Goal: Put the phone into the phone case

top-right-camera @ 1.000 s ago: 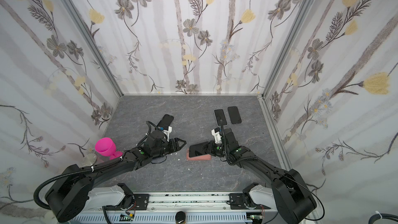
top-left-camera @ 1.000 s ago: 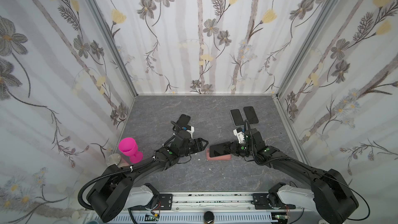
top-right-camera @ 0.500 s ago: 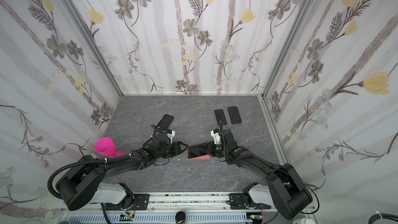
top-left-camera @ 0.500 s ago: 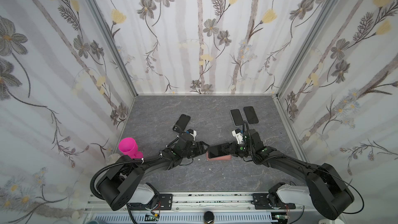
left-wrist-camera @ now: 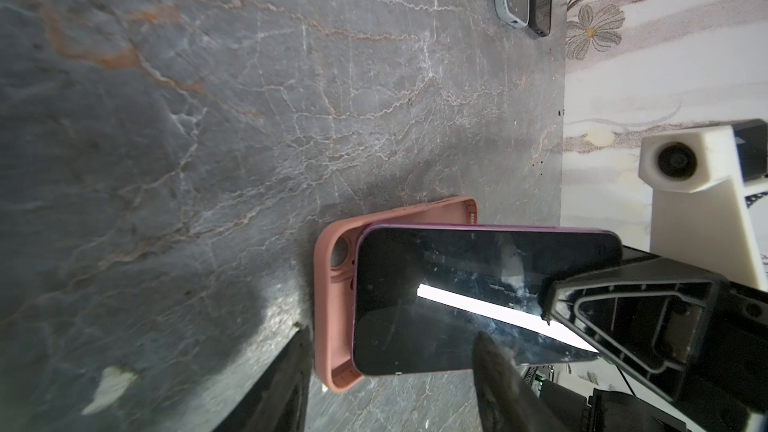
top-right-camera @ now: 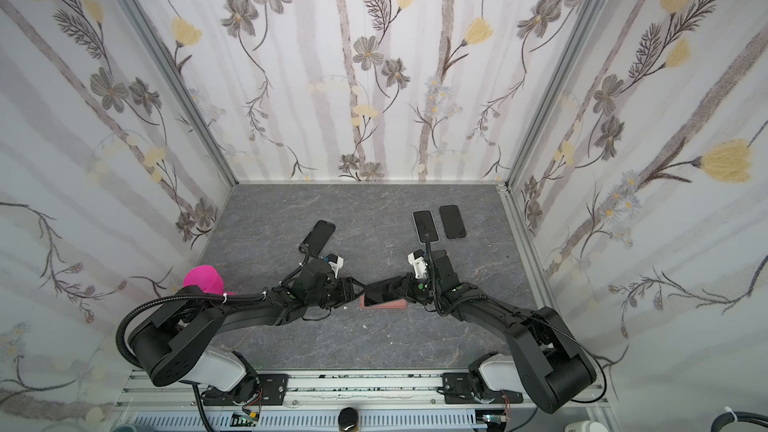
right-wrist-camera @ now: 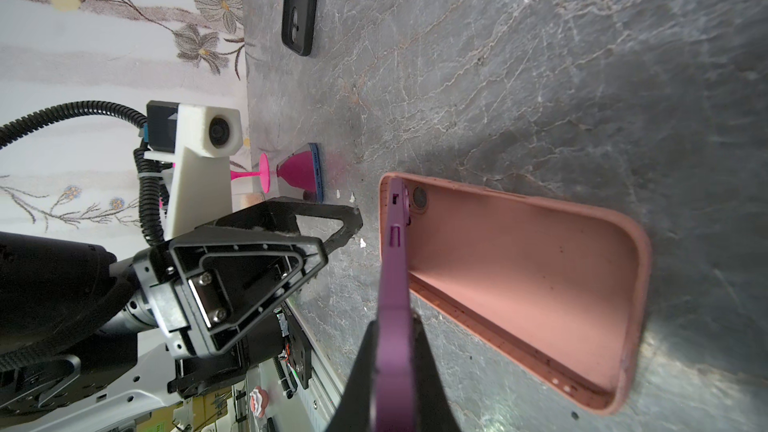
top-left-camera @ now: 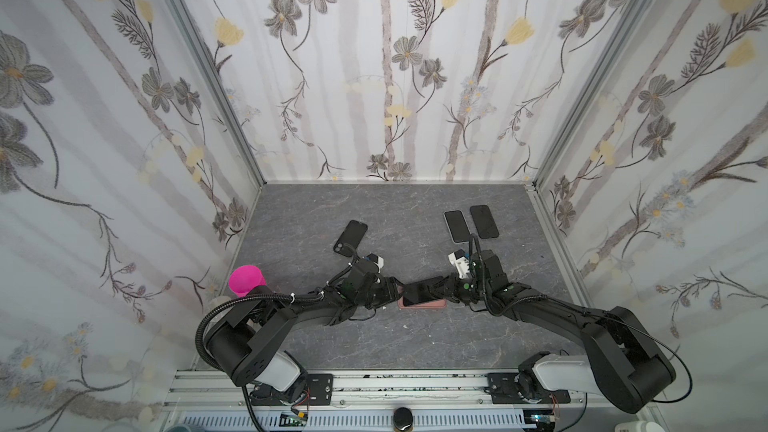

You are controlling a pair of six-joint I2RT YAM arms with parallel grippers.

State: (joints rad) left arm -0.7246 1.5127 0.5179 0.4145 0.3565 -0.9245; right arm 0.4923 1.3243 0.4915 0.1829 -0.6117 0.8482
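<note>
The pink phone case [top-left-camera: 424, 304] [top-right-camera: 386, 304] lies open side up at the front middle of the table. The purple-edged phone [top-left-camera: 422, 290] [top-right-camera: 384, 290] leans into it, camera end down in the case, other end raised. My right gripper [top-left-camera: 446, 286] [right-wrist-camera: 395, 320] is shut on the phone's raised end [right-wrist-camera: 392, 284]. The case's inside [right-wrist-camera: 519, 268] shows bare beyond the phone. My left gripper [top-left-camera: 395, 290] [left-wrist-camera: 392, 334] is open at the case's camera end [left-wrist-camera: 332, 284], one finger outside the case, the other above the phone's screen [left-wrist-camera: 457, 284].
A pink goblet [top-left-camera: 246, 280] stands at the left wall. A black phone [top-left-camera: 351, 238] lies behind the left arm. Two more phones [top-left-camera: 456, 226] [top-left-camera: 484, 221] lie side by side at the back right. Walls close in on three sides.
My left gripper has come down at the case's end and its jaws have narrowed a little. The right gripper still holds the phone, now tipped lower into the case.
</note>
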